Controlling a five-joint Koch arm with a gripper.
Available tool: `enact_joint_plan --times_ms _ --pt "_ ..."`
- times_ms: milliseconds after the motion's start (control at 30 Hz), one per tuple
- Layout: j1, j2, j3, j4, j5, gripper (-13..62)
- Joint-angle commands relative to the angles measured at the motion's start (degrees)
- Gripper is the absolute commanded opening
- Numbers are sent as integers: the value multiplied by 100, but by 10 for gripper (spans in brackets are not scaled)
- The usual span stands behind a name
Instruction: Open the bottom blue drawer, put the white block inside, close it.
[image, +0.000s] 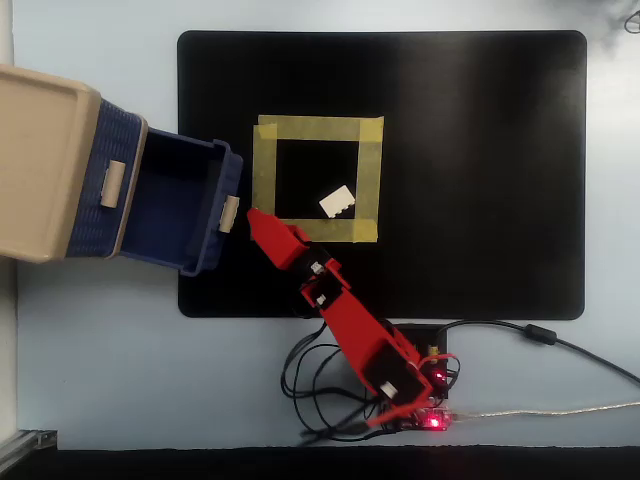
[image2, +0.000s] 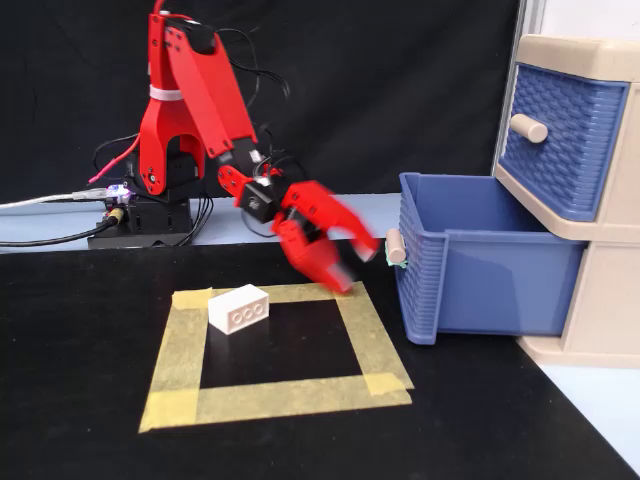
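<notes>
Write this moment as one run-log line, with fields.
drawer: open, empty | block: inside tape square | gripper: open, off handle, holds nothing

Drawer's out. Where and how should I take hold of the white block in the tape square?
Come straight down on the white block and close the jaws across its narrow width, on the two long side faces. It lies flat on the mat with clear space all round, inside the tape square.

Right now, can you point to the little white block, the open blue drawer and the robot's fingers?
white block (image2: 239, 306), fixed view: its side with the round holes.
bottom blue drawer (image2: 500, 285), fixed view: its smooth side wall.
gripper (image2: 358, 270), fixed view: between the tips of the red fingers, blurred.
</notes>
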Motion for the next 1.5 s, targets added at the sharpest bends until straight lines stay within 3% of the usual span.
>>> enact_joint_plan --times_ms 0,67,133,267,333,567,767,1100,1333,1467 --pt "35 1538 -562 2909 -79 341" --pt "193 2215 -1556 5414 -79 341" --pt "519 2153 -3094 8016 -70 341" --pt "1230 677 -5862 11355 -70 341" --pt "1644 -132 -6785 11962 -44 341" --pt "2118 -1784 -7954 11777 272 341" --pt "2338 -1837 -7857 11522 773 340" --pt "2391 -1775 -6029 9554 1046 340" --pt "2408 -1784 -5783 9149 1125 338" --pt "2399 -1784 -5713 9149 1187 286"
